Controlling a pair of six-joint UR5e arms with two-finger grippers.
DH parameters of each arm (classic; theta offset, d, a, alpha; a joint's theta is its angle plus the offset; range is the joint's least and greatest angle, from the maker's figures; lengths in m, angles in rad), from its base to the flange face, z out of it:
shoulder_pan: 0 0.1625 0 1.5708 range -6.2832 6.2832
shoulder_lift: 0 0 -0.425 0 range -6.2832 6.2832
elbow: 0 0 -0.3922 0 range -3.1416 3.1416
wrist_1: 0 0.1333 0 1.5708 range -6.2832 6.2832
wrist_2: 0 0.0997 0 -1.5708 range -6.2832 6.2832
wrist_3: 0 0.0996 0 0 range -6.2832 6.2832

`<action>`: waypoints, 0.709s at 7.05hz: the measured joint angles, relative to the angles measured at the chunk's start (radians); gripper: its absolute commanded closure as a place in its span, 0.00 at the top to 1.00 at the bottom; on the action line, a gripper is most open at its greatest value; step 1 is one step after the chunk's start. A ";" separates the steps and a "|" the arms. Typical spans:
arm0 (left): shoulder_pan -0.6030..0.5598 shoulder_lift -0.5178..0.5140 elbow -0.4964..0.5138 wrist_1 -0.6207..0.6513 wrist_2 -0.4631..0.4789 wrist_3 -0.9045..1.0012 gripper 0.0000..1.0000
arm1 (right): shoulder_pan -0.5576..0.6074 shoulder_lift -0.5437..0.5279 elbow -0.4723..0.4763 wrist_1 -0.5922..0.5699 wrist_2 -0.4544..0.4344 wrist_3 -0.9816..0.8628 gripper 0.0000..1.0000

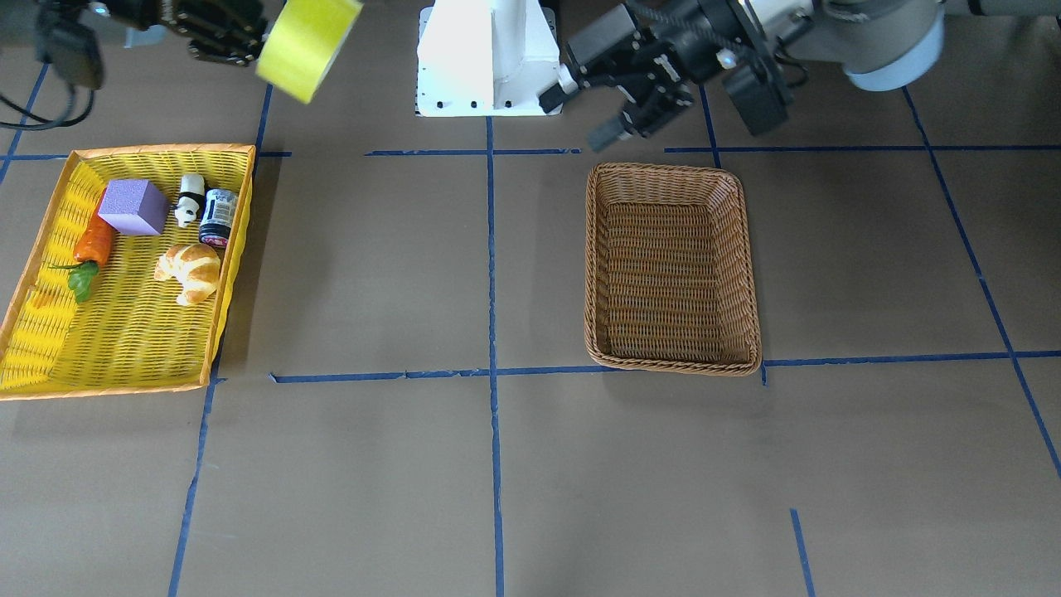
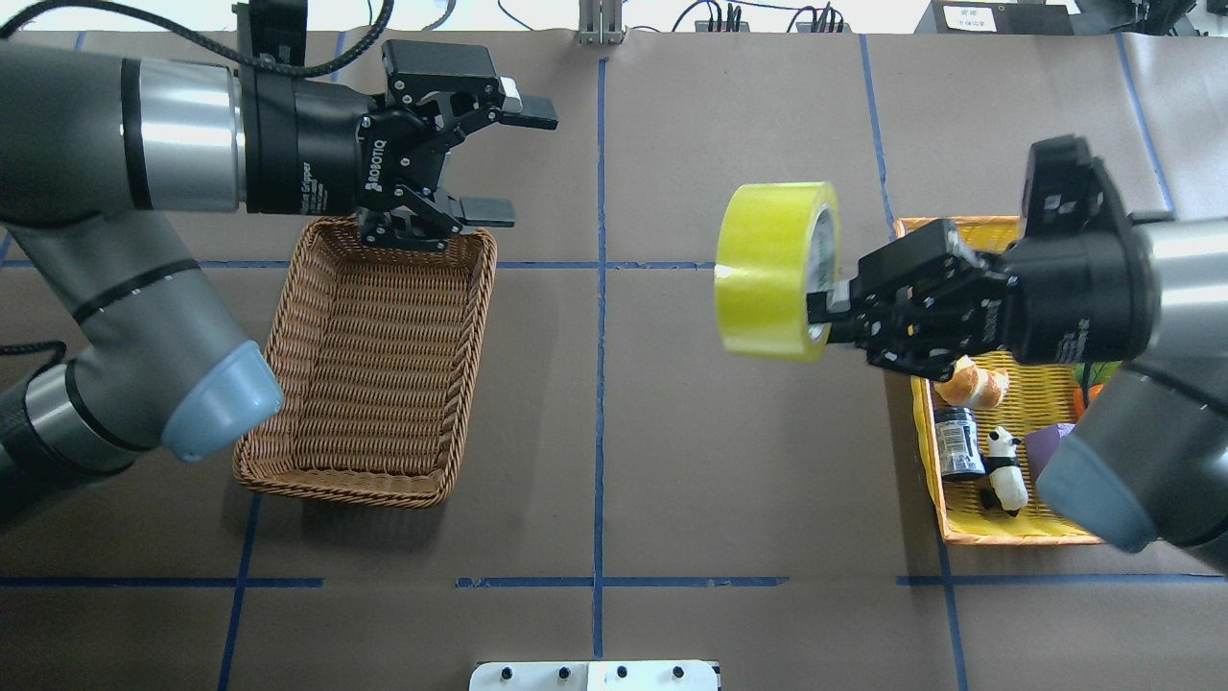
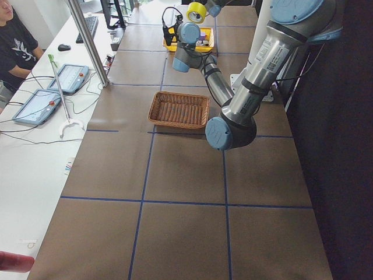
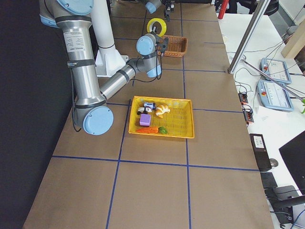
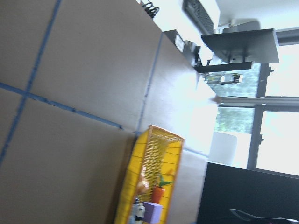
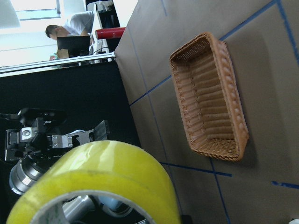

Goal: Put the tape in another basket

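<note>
Toward the left end of the worktop (image 2: pixel 720 461), as the overhead camera shows it, you have the left arm reaching in. The left gripper (image 2: pixel 513 161) is held high in the air. Its jaws are spread wide with nothing between them, and they point toward the worktop's middle. Under and beside it the basket (image 2: pixel 464 374) lies flat in the worktop's left half, its long sides running from the robot's edge toward your edge. The gripper is clear of the wicker. The overhead and front views disagree on which short rim it hangs nearest, so treat that as not settled.

Past the worktop's centre line you will find the tape (image 2: pixel 767 274), carried aloft in the right half. It is touching neither the worktop nor either container, and it is well apart from the basket. The roll stands on edge, its yellow-green band facing the overhead camera and its open core facing back along the right arm. The right gripper (image 2: pixel 823 305) has its jaws closed on the wall of the roll at the core side. The roll hides how the far finger sits.

At the right end sits the yellow tray (image 1: pixel 157 151), one corner under the right wrist. Its contents crowd the part nearer the robot's edge:
- a croissant (image 1: pixel 191 271)
- a small dark can (image 1: pixel 219 217) just beside a panda figure (image 1: pixel 191 199)
- a purple block (image 1: pixel 133 207)
- a carrot (image 1: pixel 94 240) along the outer side
</note>
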 measured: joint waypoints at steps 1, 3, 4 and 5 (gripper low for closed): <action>0.018 -0.009 -0.003 -0.082 0.039 -0.094 1.00 | -0.048 0.022 -0.007 0.038 -0.037 0.018 0.00; 0.035 -0.015 -0.031 -0.197 0.083 -0.266 1.00 | -0.096 0.099 -0.019 0.061 -0.054 0.062 0.00; 0.046 -0.012 -0.057 -0.224 0.087 -0.298 1.00 | -0.106 0.125 -0.021 0.081 -0.052 0.084 0.00; 0.067 -0.007 -0.081 -0.243 0.087 -0.309 1.00 | -0.113 0.132 -0.022 0.116 -0.050 0.105 0.00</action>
